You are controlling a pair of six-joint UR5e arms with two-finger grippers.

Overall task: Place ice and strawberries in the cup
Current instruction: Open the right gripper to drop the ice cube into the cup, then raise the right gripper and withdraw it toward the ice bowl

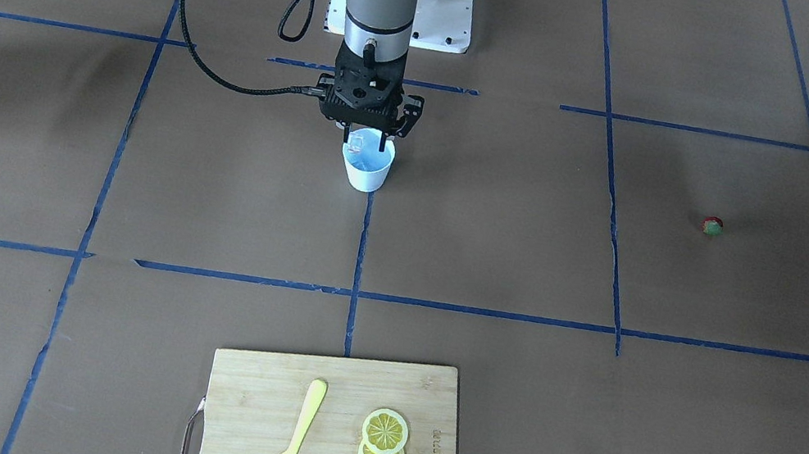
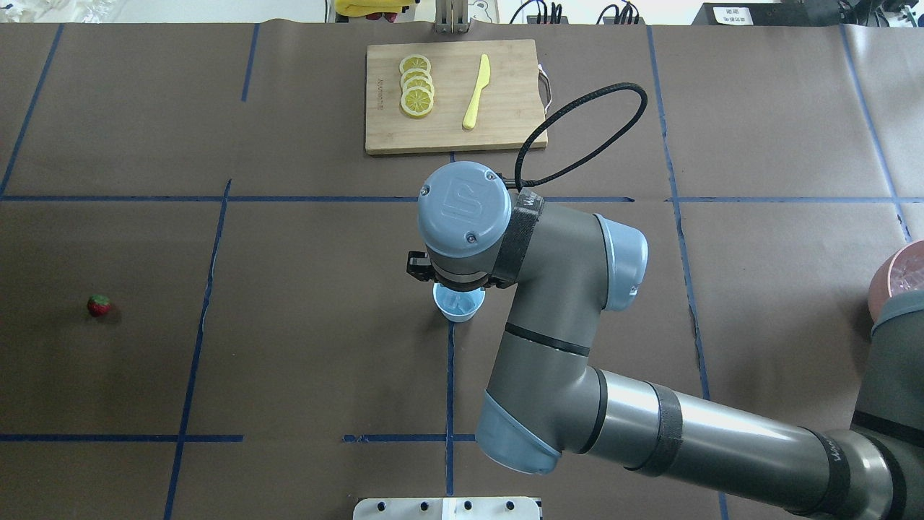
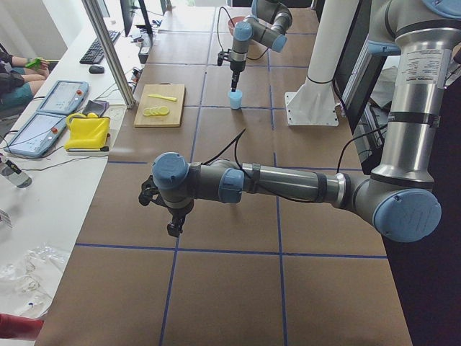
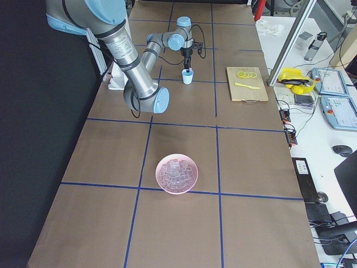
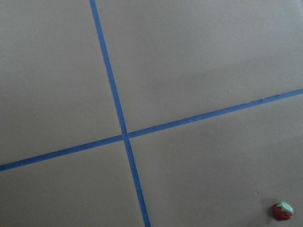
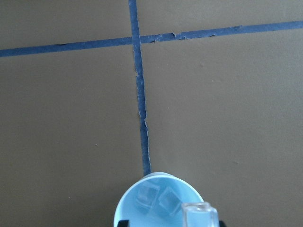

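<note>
Dropping ice is the current step. The right gripper (image 1: 363,140) hangs over the small white, blue-lined cup (image 1: 366,168), jaws spread wider than the clear ice cube (image 6: 200,215) between them. Two cubes already lie inside. Whether the left gripper (image 3: 173,228) is open or closed cannot be told. The next move likely calls for fetching the tiny red strawberry (image 2: 99,305), which lies well apart from the cup.
</note>
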